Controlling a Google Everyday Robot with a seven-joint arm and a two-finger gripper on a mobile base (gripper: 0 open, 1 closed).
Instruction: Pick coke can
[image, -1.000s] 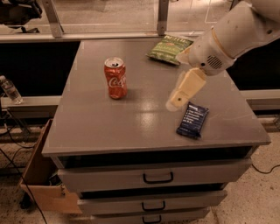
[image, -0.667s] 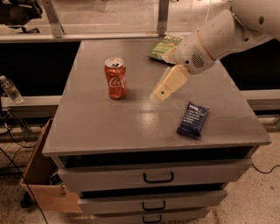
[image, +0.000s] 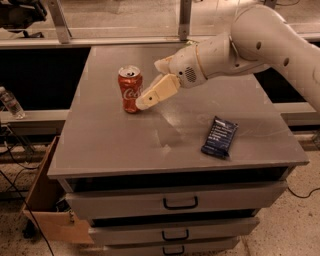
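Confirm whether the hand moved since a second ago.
Yes. The hand shifted left, away from the dark blue snack bar wrapper, and now sits right beside the coke can.

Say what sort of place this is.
Probably a lab or workshop: a grey drawer cabinet, cables and a cardboard box on the floor. The gripper hovers beside the coke can, jaws open.

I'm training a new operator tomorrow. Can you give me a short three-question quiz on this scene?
1. True or false: the coke can lies on its side.
2. The claw is: A) close beside the can; B) above the dark blue wrapper; C) inside a drawer.
3. Which lies nearer the table front edge, can or wrapper?
Key: 1 false; 2 A; 3 wrapper.
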